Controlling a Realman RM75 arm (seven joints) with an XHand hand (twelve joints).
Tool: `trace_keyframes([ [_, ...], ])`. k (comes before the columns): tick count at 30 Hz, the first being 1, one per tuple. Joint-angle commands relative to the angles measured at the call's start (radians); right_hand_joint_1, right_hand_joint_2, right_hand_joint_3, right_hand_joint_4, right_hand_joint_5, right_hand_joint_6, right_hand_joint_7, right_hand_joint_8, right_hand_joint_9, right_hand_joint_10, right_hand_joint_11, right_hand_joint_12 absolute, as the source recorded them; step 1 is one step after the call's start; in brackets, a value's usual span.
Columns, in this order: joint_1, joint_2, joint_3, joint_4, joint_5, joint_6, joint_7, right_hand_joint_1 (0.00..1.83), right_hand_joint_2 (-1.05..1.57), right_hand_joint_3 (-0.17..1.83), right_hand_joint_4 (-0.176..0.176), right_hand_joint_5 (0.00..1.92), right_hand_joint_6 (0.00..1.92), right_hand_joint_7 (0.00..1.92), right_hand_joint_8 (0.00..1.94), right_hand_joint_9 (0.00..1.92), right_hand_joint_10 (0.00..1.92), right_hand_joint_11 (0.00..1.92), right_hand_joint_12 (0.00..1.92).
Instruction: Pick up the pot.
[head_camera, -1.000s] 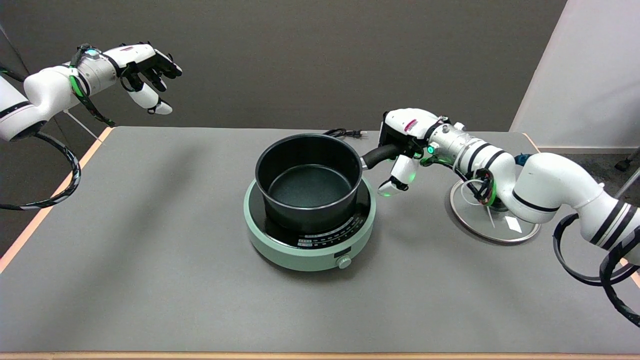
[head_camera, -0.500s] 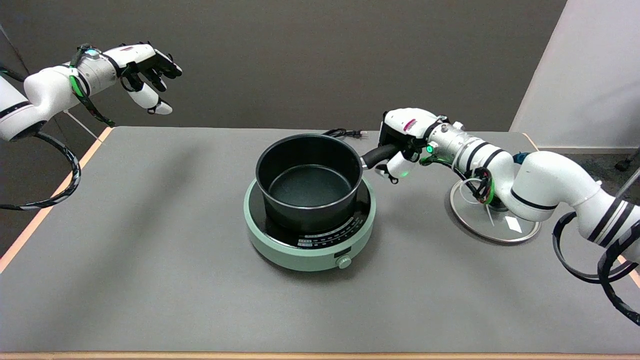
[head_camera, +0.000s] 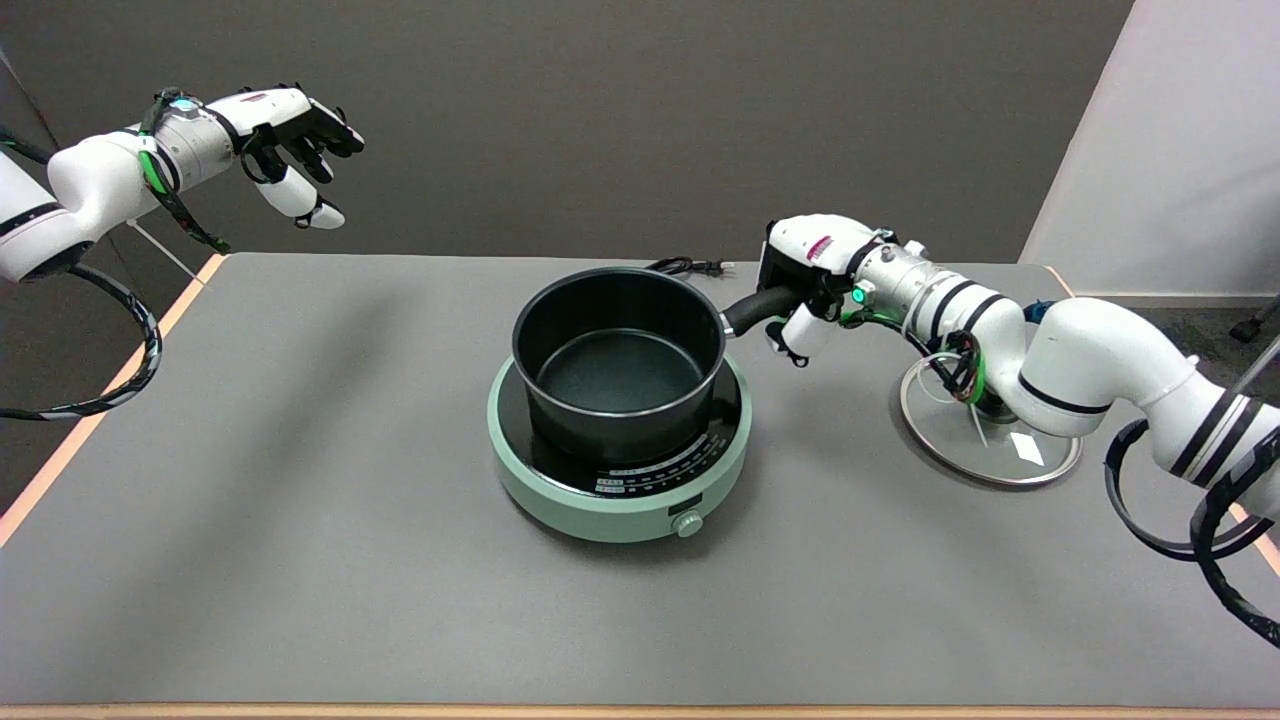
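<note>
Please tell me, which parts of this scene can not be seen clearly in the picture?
- Head view: end of the pot handle, covered by the right hand.
- Stove panel markings: too small to read.
- Lid: partly hidden behind the right arm.
- Right arm: cut off by the picture's right edge.

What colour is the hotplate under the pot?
Pale green body with a black top, clearest in the head view.

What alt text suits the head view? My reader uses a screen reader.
The robot's right hand grips the handle of an empty black pot sitting on a green hotplate. A glass lid lies on the table behind the arm.
</note>
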Motion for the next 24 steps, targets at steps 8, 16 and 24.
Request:
trace_keyframes([
  [8, 0.075, -0.006, -0.109, -0.072, 0.0, 0.006, 0.096, 1.28, 0.2, 1.59, -0.118, 1.47, 1.47, 1.47, 1.47, 1.47, 1.47, 1.47, 1.47],
  [16, 0.075, -0.006, -0.118, -0.09, 0.0, -0.006, 0.115, 1.29, 0.16, 1.59, -0.118, 1.47, 1.47, 1.47, 1.47, 1.47, 1.47, 1.47, 1.47],
  [24, 0.085, -0.006, -0.118, -0.096, 0.0, -0.016, 0.108, 1.2, 0.65, 0.77, -0.055, 1.81, 1.81, 1.81, 1.81, 1.81, 1.81, 1.81, 1.81],
])
